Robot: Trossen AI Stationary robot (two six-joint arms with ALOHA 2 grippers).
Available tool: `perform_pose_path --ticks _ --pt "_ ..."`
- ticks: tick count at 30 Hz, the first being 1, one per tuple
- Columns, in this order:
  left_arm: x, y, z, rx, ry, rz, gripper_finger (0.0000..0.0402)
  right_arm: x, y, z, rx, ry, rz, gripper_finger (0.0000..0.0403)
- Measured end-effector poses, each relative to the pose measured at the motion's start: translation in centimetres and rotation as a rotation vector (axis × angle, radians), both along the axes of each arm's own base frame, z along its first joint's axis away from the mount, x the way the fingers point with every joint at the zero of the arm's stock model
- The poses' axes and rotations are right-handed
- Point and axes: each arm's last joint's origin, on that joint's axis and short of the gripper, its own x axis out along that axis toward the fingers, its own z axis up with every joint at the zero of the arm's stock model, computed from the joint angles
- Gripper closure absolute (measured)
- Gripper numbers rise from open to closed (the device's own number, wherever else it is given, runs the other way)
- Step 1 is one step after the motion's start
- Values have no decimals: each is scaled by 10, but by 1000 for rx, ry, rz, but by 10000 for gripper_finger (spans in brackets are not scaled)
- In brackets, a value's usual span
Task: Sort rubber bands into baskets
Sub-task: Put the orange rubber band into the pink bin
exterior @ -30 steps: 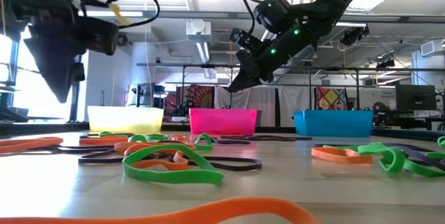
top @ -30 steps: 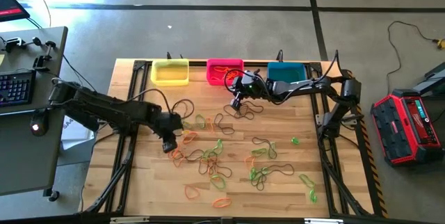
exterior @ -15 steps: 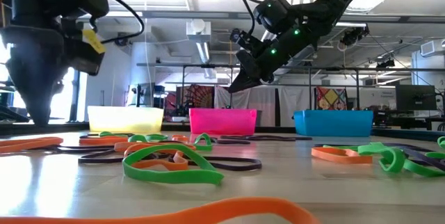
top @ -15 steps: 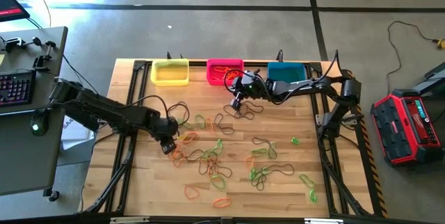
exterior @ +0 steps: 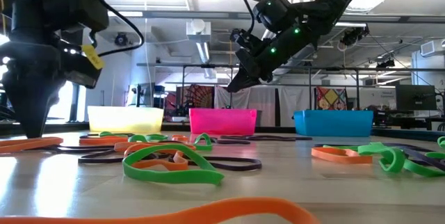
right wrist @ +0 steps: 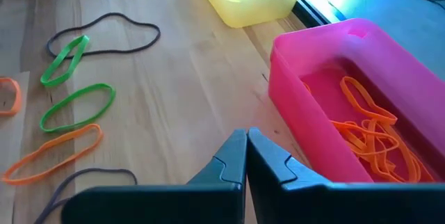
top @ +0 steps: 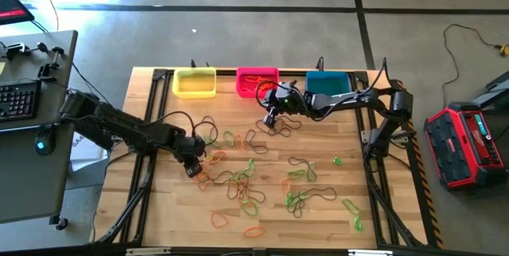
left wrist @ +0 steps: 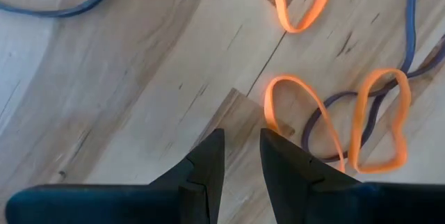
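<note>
Green, orange and dark rubber bands (top: 246,180) lie scattered flat on the wooden table. At its far edge stand the yellow basket (top: 195,83), the pink basket (top: 256,81) and the teal basket (top: 327,81). The pink one holds orange bands (right wrist: 368,137). My left gripper (left wrist: 241,137) points down just over the table at its left side (top: 191,170). It is open, with bare wood between its fingers and an orange band (left wrist: 299,109) right beside one fingertip. My right gripper (right wrist: 245,137) (exterior: 231,87) is shut on nothing and hangs in the air before the pink basket.
Dark rubber bands lie on the table near the right gripper. Dark frame rails (top: 382,176) run along the table's sides. A desk with a keyboard (top: 20,101) stands off the left edge, a red device (top: 469,145) off the right.
My left gripper has sunk toward the table near the orange bands and has rolled a little about its own axis, its fingers staying as far apart as before. The bands have not moved.
</note>
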Motion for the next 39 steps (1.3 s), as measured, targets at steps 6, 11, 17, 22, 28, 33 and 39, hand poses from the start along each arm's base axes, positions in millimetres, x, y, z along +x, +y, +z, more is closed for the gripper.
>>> perform_pose_path --ticks 6,11,17,22,28,33,39 --pt "1 -1 0 -24 -20 -24 317 1 3 0 -2 -2 8 403" --pt "8 -3 9 -48 -69 -48 317 1 3 0 -2 -2 9 403" --pt "8 -3 9 -42 -58 -41 317 1 3 0 -1 -3 8 403" --pt "10 -3 0 -40 -18 -17 317 1 3 0 -2 -3 9 403" --pt "12 -4 -6 -32 14 -38 327 1 3 0 -2 -4 8 403" --pt "20 -4 7 32 -51 -112 383 1 3 0 -2 -4 9 402" --pt "35 5 28 150 -143 -166 399 1 3 0 -2 -4 8 402"
